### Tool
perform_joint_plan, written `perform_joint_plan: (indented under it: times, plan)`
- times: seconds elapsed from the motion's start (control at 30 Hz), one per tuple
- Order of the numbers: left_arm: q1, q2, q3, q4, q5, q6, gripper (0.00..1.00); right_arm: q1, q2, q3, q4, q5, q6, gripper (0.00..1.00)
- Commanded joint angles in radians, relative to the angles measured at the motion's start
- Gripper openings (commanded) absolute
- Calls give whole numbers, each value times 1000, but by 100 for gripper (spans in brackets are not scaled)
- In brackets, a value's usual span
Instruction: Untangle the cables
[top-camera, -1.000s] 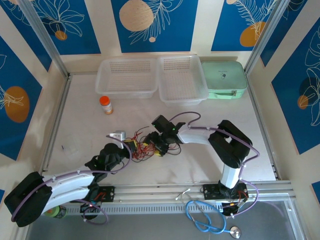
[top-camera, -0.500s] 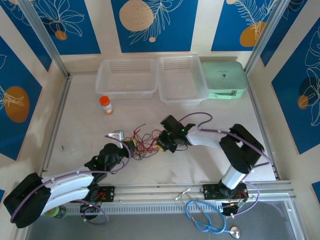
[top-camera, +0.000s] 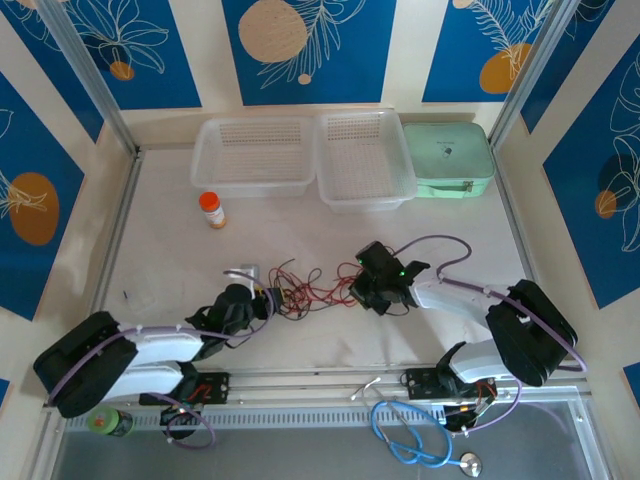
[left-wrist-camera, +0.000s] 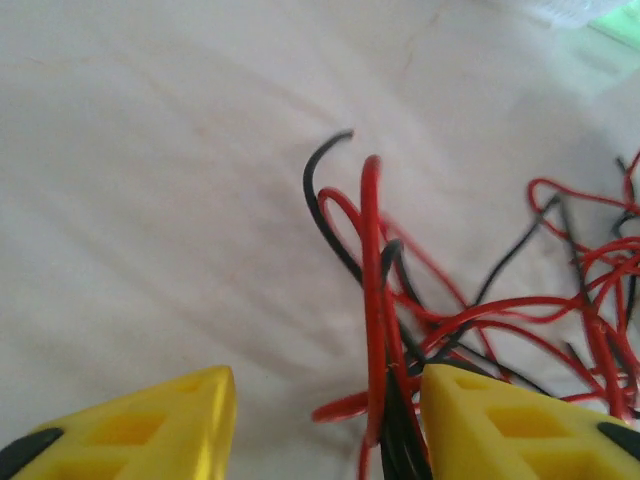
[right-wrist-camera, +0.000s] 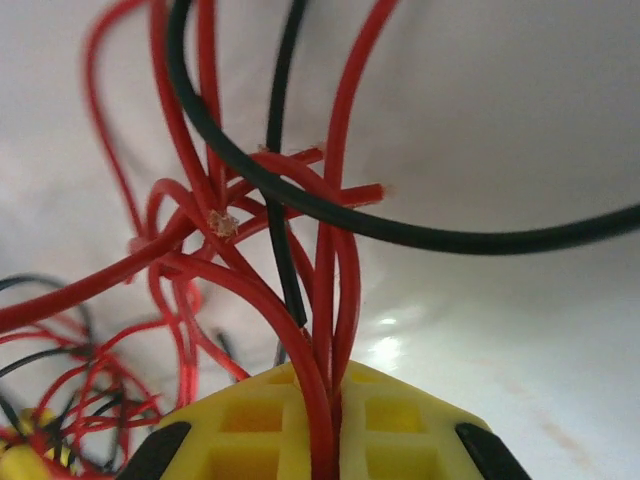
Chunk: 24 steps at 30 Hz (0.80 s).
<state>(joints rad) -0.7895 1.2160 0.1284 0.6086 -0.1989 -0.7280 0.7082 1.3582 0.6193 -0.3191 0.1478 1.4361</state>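
The left arm (top-camera: 150, 348) is laid low beside the near edge of the table (top-camera: 420, 225), stretched from the near left corner toward the middle. Its left gripper (top-camera: 264, 297) is pointed rightward at the left end of the cables (top-camera: 312, 290). In the left wrist view its two yellow fingers (left-wrist-camera: 150, 425) are seen spread wide apart. Several red and black strands pass between them, close to the inner face of the one on the right of that view; whether that face is touched cannot be told. The right arm (top-camera: 470, 300) is folded, with its elbow pushed out toward the near right corner and its forearm brought back leftward, low over the table. The right gripper (top-camera: 363, 290) is set at the right end of the cables. In the right wrist view its yellow fingertips (right-wrist-camera: 250, 425) are pressed together on a few red strands, which run straight out from between them and are crossed by a black strand. The cables are found as a red and black tangle on the table between the two grippers, about midway across and nearer the near edge than the far one. The tangle is drawn out from left to right, its long axis roughly parallel to the near edge.
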Motion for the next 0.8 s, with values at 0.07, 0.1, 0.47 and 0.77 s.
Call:
perform_joint_plan:
  times: [0.07, 0.1, 0.47, 0.77]
  plan:
    - [0, -5, 78, -14, 63, 7, 61, -8, -57, -38, -71, 67, -37, 0]
    - [-2, -26, 92, -57, 59, 12, 62, -12, -69, -42, -78, 73, -45, 0]
    - [-5, -269, 305, -680, -27, 41, 72, -79, -276, -148, -104, 63, -172, 10]
    - [-29, 87, 750, -889, 241, 289, 73, -82, -288, -89, -194, 8, -310, 52]
